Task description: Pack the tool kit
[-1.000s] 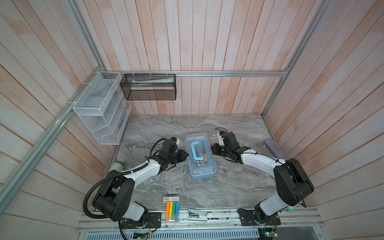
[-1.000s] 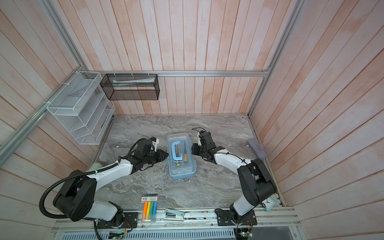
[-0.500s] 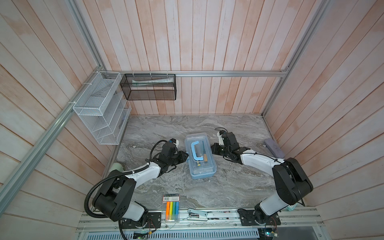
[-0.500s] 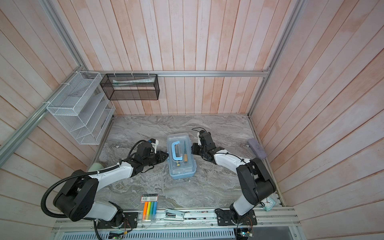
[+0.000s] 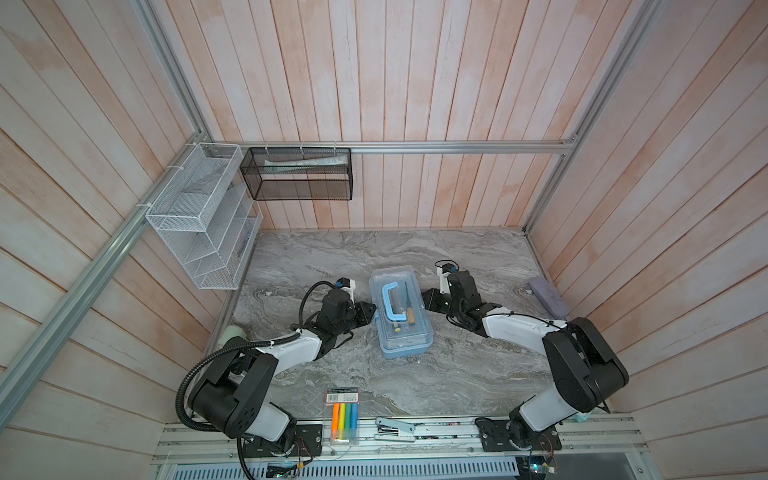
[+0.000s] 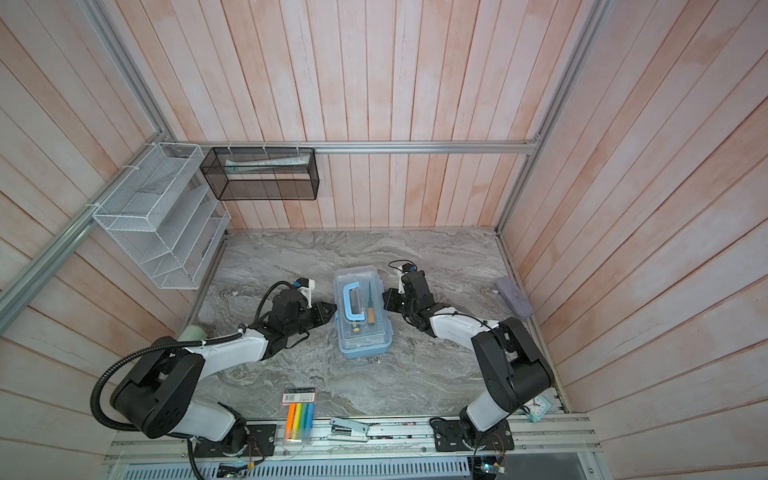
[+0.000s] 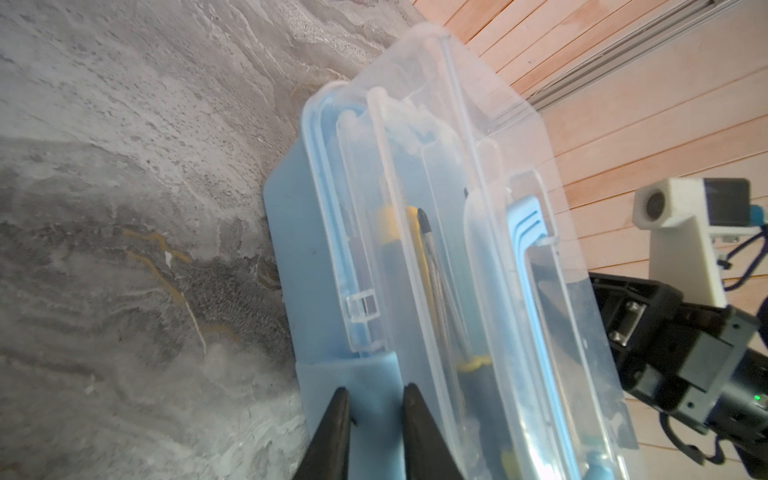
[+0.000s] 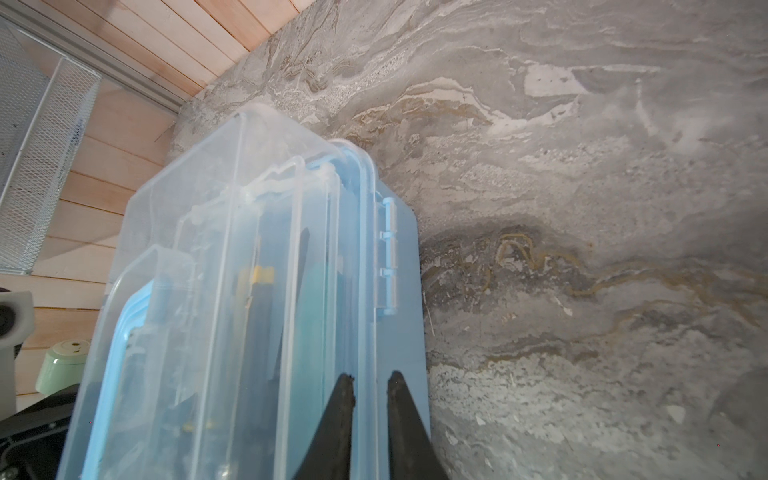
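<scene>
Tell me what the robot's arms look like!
Both the left arm and the right arm have white shells between chunky black joints. The left gripper and the right gripper end in pointy black fingers. A ribbed black hose loops beside the left arm, and a white camera block sits on each wrist.

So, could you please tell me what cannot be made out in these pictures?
- The tools inside the tool kit: wrist views, smeared by the clear lid.
- The left gripper: left wrist view, edge cuts it; grip on the blue latch unclear.
- The item in the black basket: both top views, too small, behind mesh.
</scene>
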`<action>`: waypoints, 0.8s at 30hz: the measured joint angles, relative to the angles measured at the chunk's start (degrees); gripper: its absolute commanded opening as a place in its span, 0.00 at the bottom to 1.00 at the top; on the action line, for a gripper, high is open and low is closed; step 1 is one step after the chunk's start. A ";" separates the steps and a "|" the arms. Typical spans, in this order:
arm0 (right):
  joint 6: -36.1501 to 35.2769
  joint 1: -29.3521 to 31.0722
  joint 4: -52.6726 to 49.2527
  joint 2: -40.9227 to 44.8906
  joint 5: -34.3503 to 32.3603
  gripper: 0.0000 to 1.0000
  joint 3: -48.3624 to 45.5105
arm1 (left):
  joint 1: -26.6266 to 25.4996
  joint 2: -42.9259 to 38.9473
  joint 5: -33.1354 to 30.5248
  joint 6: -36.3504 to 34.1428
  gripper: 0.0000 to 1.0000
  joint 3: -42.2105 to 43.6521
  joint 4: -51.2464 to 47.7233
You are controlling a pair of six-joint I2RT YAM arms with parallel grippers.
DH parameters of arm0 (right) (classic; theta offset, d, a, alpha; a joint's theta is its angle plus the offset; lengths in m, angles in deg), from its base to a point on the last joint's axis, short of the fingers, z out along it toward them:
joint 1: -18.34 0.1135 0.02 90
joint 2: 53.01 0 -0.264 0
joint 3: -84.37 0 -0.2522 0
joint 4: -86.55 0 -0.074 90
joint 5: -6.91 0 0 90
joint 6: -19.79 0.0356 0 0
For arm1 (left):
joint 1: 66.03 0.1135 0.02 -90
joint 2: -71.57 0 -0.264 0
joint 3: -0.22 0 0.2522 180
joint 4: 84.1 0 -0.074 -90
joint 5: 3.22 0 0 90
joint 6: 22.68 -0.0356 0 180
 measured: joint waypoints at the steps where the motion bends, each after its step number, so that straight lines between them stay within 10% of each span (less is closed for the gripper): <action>1: 0.26 0.00 0.42 0.00 0.02 0.17 -0.20 | 0.02 0.20 -0.15 0.11 0.24 0.17 0.72; 24: 8.87 1.16 11.61 -1.75 -1.33 0.16 -4.33 | -2.27 3.72 -9.22 8.26 0.26 5.53 16.94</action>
